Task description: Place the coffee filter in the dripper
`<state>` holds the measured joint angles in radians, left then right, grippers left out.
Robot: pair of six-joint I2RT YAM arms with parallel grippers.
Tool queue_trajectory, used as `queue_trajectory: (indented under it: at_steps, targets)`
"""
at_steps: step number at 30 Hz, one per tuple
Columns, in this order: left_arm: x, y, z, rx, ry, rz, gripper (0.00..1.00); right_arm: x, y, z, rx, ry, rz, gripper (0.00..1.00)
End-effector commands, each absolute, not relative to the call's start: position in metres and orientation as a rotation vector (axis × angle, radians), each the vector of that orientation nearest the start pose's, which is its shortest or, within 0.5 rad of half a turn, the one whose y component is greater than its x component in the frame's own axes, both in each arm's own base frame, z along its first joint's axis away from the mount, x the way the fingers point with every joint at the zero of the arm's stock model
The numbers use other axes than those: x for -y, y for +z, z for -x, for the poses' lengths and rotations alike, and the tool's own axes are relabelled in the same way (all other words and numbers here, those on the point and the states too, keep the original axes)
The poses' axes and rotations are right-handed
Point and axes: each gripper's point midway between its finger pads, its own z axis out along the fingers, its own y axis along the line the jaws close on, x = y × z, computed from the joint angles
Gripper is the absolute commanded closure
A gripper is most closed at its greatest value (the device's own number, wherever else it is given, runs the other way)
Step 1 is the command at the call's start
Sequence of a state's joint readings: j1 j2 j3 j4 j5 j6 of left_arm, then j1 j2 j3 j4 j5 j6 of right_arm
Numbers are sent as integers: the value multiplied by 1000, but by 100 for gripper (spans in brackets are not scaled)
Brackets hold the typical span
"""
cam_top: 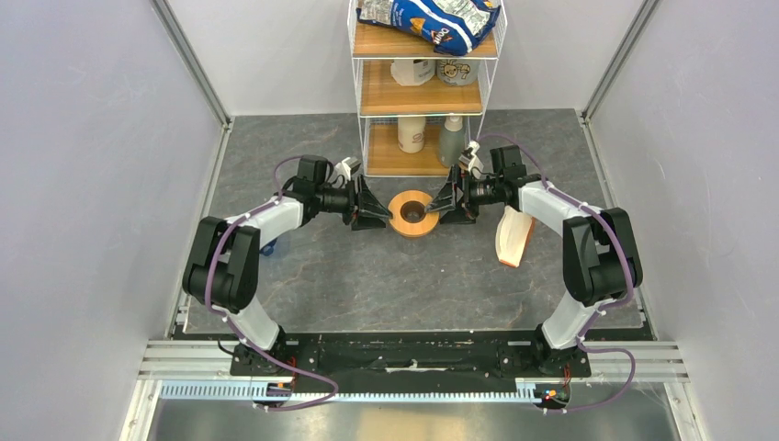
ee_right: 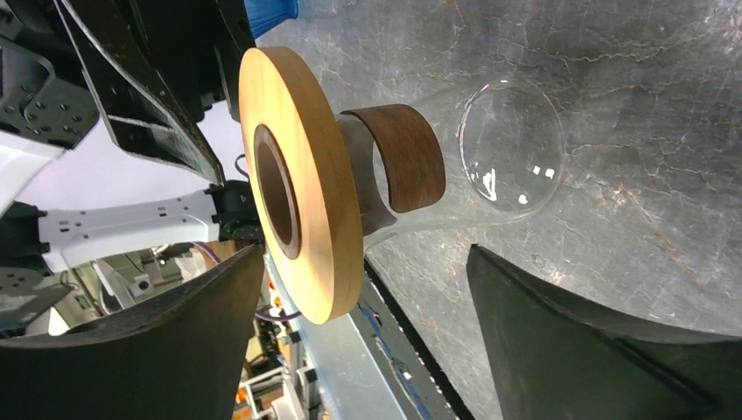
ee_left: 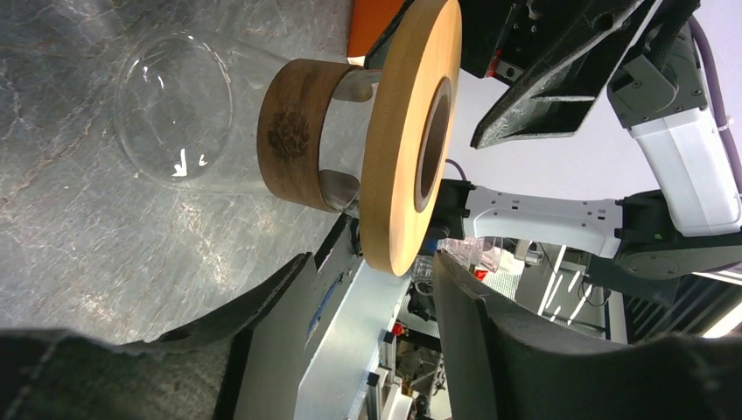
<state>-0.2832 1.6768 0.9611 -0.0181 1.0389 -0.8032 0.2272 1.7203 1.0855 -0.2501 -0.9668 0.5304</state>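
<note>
Left gripper (cam_top: 372,213) and right gripper (cam_top: 452,204) face each other across the wooden ring (cam_top: 413,213), which sits on top of the glass beaker (ee_left: 179,109). Both have their jaws spread wide and nothing in them. In both wrist views the ring sits in the gap between the fingers without touching them.

Dripper (cam_top: 269,247): only a bit of dark blue shows by the left arm's elbow, mostly hidden and well apart from both grippers, so this is probably it. No single loose coffee filter can be made out. The only paper in view is the upright white-and-tan bundle (cam_top: 514,237), just beside the right forearm on the table (cam_top: 386,276).

Step judged: neither task item is in hand yet, so this is pre-pick. To do it well:
- Back both grippers straight away from the ring, since a sideways brush could tip it off the beaker
- Send the right gripper to the paper, which is nearer to it
- Narrow the jaws before closing and pinch one sheet at the wavy rim; a deep grab likely takes several
- Grip lightly, because thin paper creases
- Use the left gripper to bring out and steady the dripper, mouth up
- Lower the filter point first, centred, and release only once it is seated
</note>
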Motion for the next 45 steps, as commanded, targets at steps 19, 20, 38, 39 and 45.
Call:
queue_trajectory:
  at_steps: [19, 20, 38, 39, 45]
  targets:
    - [158, 232, -271, -2286, -1141, -382, 7, -191, 233, -292, -2286, 1223, 461, 3]
    - [146, 235, -268, -2295, -1109, -372, 7, -188, 236, -289, -2281, 1190, 480, 3]
    - [-66, 194, -255, -2547, -380, 26, 3, -167, 234, -291, -2277, 949, 613, 3]
    - [-76, 187, -257, -2557, -338, 49, 4, -166, 234, -293, -2277, 942, 608, 3]
    - [-109, 150, -267, -2589, -238, 145, 17, -170, 238, -293, -2263, 973, 613, 3]
